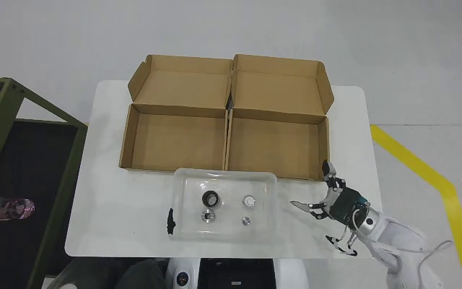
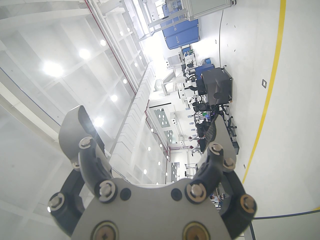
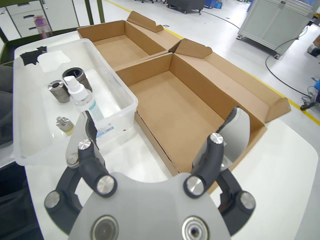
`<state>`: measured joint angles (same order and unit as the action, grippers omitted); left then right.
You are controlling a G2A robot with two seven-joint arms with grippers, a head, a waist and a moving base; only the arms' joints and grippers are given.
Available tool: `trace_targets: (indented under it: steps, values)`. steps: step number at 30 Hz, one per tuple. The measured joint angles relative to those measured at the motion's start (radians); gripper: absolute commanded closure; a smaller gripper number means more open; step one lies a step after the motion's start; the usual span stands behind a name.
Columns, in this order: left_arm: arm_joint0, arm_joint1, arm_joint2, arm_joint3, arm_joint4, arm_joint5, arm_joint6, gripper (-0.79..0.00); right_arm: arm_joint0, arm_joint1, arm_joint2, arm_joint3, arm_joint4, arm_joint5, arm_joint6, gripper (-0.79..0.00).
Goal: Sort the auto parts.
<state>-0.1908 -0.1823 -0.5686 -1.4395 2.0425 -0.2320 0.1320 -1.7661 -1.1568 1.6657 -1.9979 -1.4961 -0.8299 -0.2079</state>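
My right gripper (image 1: 312, 187), jaws spread and empty, hung beside the clear bin (image 1: 224, 172) where the auto parts (image 1: 211, 199) sat unsorted; reaching past the upright spray bottle (image 1: 249, 200) risked toppling it.

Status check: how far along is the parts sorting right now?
Done: nothing yet. The brown cardboard box near the right gripper and the other box are both empty.
In hand: nothing. The right gripper is open beside the clear plastic bin; the left gripper is open, pointing upward.
Left: all four items in the bin, namely the black cylindrical sleeve, grey metal cylinder, small metal fitting and white-capped spray bottle.
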Motion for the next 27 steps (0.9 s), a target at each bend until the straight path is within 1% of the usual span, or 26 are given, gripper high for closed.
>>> trace_targets:
  steps: [9,17,27]
  values:
    - [0.000,0.000,0.000,0.000,0.000,0.000,0.000,-0.785,0.061,0.005,-0.122,-0.045,0.031,-0.075,0.142,-0.785]
    - [0.000,0.000,0.000,0.000,0.000,0.000,0.000,-0.785,0.129,0.006,-0.239,-0.054,0.047,-0.092,0.275,-0.785]
    - [0.000,0.000,0.000,0.000,0.000,0.000,0.000,-0.785,0.191,0.009,-0.337,-0.029,0.043,-0.103,0.376,-0.785]
